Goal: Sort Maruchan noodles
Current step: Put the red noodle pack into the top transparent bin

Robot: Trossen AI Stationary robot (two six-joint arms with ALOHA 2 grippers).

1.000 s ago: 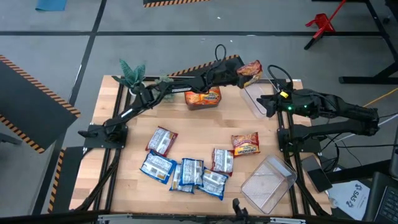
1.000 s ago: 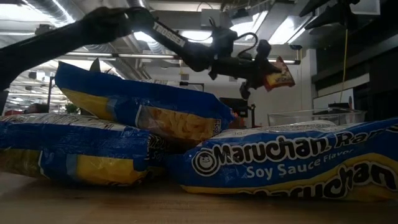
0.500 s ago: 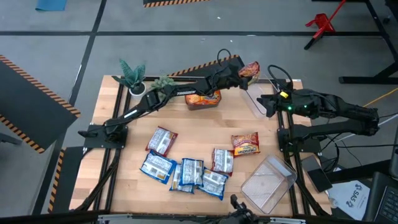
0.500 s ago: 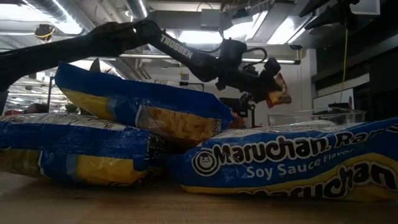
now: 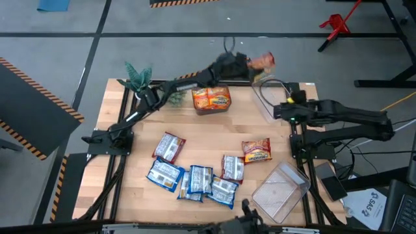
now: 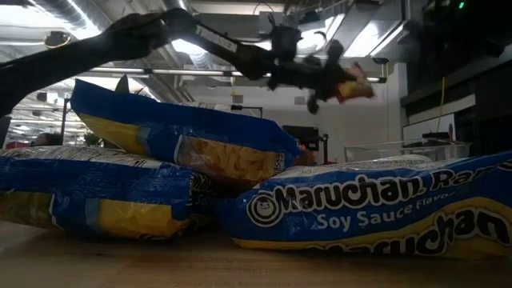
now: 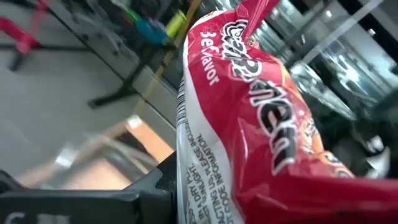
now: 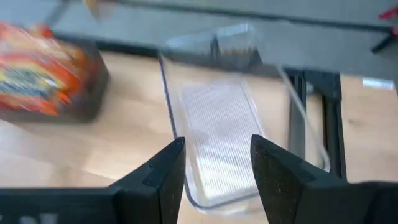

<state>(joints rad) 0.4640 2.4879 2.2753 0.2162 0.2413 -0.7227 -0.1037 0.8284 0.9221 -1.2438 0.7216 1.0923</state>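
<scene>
The left arm stretches diagonally to the upper middle of the high view, its left gripper [image 5: 253, 63] raised above the surface's [image 5: 130, 214] far edge with fingers pinching a red-brown packet [image 5: 263, 61]. The right gripper [image 5: 281, 112] is moving and turning at the right edge, fingers spread and holding nothing, over one clear bin [image 5: 268, 99]; a second clear bin [image 5: 281, 192] lies lower right. Four blue-and-white and two red-and-white packets [image 5: 196, 180] cluster at lower centre, one orange packet [image 5: 256, 150] lies right of them, and a bin of orange packets [image 5: 211, 99] sits at upper centre.
</scene>
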